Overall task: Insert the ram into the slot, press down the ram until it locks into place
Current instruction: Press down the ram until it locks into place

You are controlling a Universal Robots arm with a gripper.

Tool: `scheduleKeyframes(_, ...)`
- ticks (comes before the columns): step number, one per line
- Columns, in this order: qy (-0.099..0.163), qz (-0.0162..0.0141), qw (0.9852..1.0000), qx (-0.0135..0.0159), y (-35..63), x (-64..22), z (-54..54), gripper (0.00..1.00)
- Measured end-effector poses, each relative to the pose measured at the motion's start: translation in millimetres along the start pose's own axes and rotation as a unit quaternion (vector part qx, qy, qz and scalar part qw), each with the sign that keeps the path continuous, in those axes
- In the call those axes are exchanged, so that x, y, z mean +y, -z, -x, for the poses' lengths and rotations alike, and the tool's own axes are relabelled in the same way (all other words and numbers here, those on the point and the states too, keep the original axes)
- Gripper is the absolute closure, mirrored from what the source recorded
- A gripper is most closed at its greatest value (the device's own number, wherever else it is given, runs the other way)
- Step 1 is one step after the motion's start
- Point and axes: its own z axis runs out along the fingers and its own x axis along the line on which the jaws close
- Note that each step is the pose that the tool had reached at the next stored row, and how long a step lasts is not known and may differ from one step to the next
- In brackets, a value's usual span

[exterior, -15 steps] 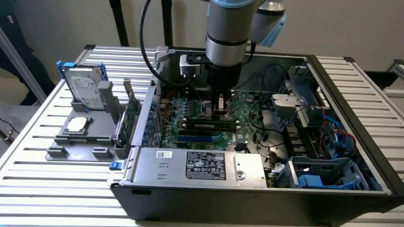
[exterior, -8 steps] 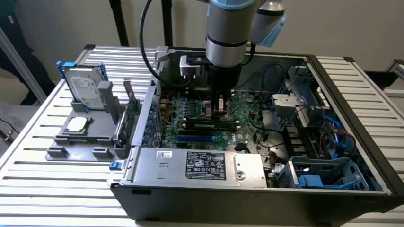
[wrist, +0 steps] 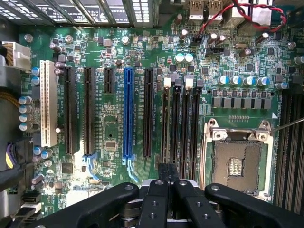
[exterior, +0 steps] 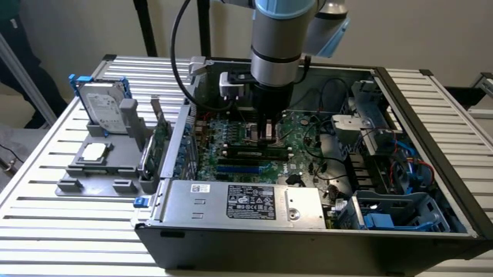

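1. The large green motherboard (wrist: pixel 111 126) lies flat inside an open dark metal computer case (exterior: pixel 431 144), with the square metal CPU socket (wrist: pixel 240 161) as its landmark
2. Four long narrow black plastic memory sockets run side by side right next to the CPU socket, between it and the long blue plastic socket (wrist: pixel 128 114); the slot (wrist: pixel 175 123) is one of this group, and two of the four have white end clips
3. The black two-fingered gripper (wrist: pixel 168 173) on the grey and blue robot arm hangs over one end of these memory sockets, just beside the CPU socket
4. Its fingers (wrist: pixel 163 176) are drawn narrow, pressed close together; nothing sits between them
5. In the exterior view, the ram (exterior: pixel 250 152), a long thin green circuit-board stick with dark chips, stands on edge among the black sockets, just in front of the gripper (exterior: pixel 267 137)
6. Whether the ram is fully seated or its clips have closed cannot be told
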Motion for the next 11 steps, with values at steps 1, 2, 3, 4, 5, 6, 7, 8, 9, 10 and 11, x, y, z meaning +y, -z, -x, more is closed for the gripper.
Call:
scheduleKeyframes(1, 0.0, 0.0002, 1.0, -0.0001, -0.3, 0.0, 0.0, 0.89)
scheduleKeyframes(2, 0.0, 0.0003, 1.0, -0.0002, -0.7, 0.0, 0.0, 0.89)
scheduleKeyframes(3, 0.0, 0.0003, 1.0, -0.0004, -1.1, 0.0, 0.1, 0.89)
scheduleKeyframes(4, 0.0, 0.0004, 1.0, -0.0005, -1.7, 0.0, 0.1, 0.89)
scheduleKeyframes(5, 0.0, 0.0005, 1.0, -0.0005, -2.3, 0.0, 0.1, 0.89)
scheduleKeyframes(6, 0.0, 0.0005, 1.0, -0.0005, -3.2, 0.0, 0.1, 0.89)
scheduleKeyframes(7, 0.0, 0.0005, 1.0, -0.0006, -4.0, 0.0, 0.1, 0.89)
scheduleKeyframes(8, 0.0, 0.0005, 1.0, -0.0005, -5.0, 0.0, 0.1, 0.89)
scheduleKeyframes(9, 0.0, 0.0006, 1.0, -0.0002, -5.8, 0.0, 0.1, 0.89)
scheduleKeyframes(10, 0.0, 0.0007, 1.0, 0.0, -6.6, 0.0, 0.0, 0.89)
scheduleKeyframes(11, 0.0, 0.0008, 1.0, 0.0001, -7.3, 0.0, -0.1, 0.89)
